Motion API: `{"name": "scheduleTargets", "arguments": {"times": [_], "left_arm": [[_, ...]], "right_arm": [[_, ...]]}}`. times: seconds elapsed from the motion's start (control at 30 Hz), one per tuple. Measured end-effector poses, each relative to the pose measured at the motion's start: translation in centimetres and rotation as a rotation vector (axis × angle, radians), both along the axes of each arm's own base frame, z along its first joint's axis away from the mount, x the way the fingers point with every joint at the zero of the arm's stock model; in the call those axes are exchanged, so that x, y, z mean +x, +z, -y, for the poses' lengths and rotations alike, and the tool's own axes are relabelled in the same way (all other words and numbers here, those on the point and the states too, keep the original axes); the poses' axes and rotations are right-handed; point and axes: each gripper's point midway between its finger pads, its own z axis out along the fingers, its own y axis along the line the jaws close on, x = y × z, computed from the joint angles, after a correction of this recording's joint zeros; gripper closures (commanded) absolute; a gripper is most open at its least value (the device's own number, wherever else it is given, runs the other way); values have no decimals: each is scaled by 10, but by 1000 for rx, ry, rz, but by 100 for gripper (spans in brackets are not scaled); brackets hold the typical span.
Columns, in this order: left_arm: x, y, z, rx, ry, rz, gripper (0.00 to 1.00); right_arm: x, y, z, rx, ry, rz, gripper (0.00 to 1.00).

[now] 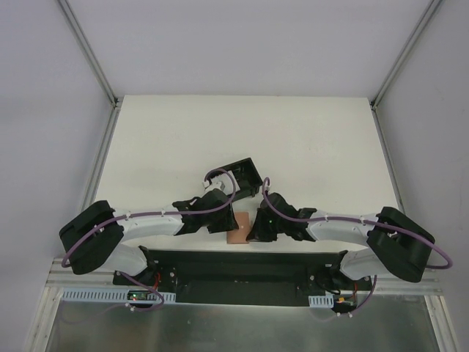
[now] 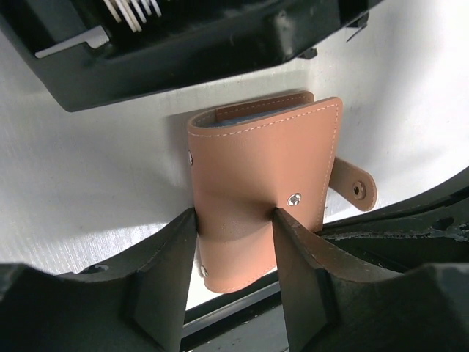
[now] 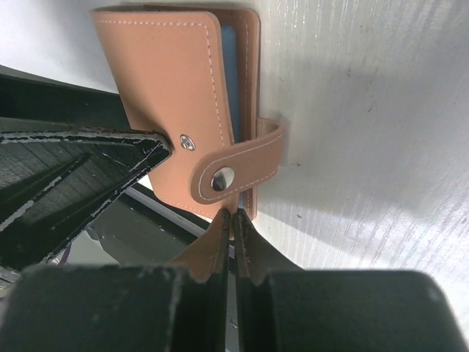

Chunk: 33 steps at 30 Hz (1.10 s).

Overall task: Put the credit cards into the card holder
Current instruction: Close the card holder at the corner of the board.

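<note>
The tan card holder (image 1: 239, 229) lies folded near the table's front edge, between both grippers. My left gripper (image 2: 234, 216) straddles it, each finger pressed against one side of the bowed card holder (image 2: 256, 169). A light blue credit card (image 3: 229, 81) shows as a strip between the covers of the card holder (image 3: 168, 88). The strap (image 3: 234, 161) curls over the front cover, its snap unfastened. My right gripper (image 3: 231, 214) is shut, its tips touching the holder's near edge. In the top view the left gripper (image 1: 226, 220) and right gripper (image 1: 253, 229) flank the holder.
A black box frame (image 1: 243, 174) holding white pieces (image 2: 132, 11) stands just behind the holder, close to the left wrist. The black base rail (image 1: 242, 264) runs along the table's front edge right beside the holder.
</note>
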Motion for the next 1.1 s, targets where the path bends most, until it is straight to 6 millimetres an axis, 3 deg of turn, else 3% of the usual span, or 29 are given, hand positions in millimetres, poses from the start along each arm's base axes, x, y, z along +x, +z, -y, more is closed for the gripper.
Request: {"name": "scheduleTargets", "arguments": {"times": [0.3, 0.67, 0.87, 1.1], "left_arm": [[4, -4, 2, 2, 2, 2, 64], [5, -5, 4, -8, 3, 8, 64], [5, -5, 4, -8, 2, 9, 63], [5, -5, 4, -7, -1, 10, 63]], "right_arm": [[4, 1, 3, -15, -4, 37, 67], [28, 64, 18, 94, -70, 275, 67], [41, 47, 45, 23, -156, 261, 78], [42, 21, 48, -49, -155, 204, 80]]}}
